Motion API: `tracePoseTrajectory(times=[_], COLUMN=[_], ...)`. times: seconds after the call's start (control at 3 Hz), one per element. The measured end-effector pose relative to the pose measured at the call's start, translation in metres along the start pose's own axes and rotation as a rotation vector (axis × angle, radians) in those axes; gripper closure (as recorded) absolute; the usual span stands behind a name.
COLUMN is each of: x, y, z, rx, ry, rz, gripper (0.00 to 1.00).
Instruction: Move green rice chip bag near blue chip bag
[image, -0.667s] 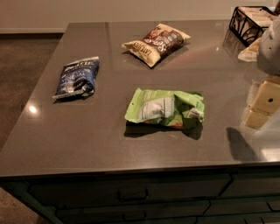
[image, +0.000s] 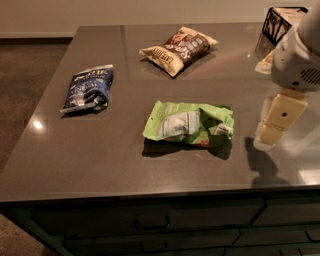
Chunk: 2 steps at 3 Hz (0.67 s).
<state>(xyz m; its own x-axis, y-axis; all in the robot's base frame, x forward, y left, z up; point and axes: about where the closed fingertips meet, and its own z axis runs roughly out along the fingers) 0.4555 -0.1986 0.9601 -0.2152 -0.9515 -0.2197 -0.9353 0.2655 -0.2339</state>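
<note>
**Tabletop** (image: 75, 160): dark grey, glossy, with drawer fronts (image: 150, 220) below its near edge. It carries three snack bags, spaced well apart so each could be taken without disturbing the others.

**Green rice chip bag** (image: 189, 124): crumpled light-green foil with a white-grey panel. It lies flat near the middle of the tabletop, towards the near edge, and nothing is touching it. This is the item to be moved, and it has not yet been gripped.

**Blue chip bag** (image: 87, 90): a small navy bag with white lettering. It lies flat on the left side, well apart from the green bag and a little further back. It is the destination marker, and the bare surface between the two bags leaves an open path leftward.

**Brown-and-tan bag** (image: 179, 50): lies at the back centre at an angle. It has no part in the task and is off the likely route.

**Hand** (image: 270, 132): cream-coloured, hanging point-down from the white arm housing (image: 297, 65) at the right. It is just beside the green bag's right end but apart from it, and it casts a shadow on the tabletop. Whether it is spread or pressed together cannot be told. It holds nothing. Judged position: staged for an approach, needing to shift left over the bag and descend.

**Black wire holder** (image: 277, 25): at the back right corner, partly behind the arm.

**Progress**: judged as the opening stage, with the grasp not yet made.
</note>
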Motion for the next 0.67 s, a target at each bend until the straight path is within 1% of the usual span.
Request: tracePoseTrajectory(times=[0.67], x=[-0.048], y=[-0.024], z=[0.084], rx=[-0.025], ry=[-0.032], rz=[0.009], gripper=[0.00])
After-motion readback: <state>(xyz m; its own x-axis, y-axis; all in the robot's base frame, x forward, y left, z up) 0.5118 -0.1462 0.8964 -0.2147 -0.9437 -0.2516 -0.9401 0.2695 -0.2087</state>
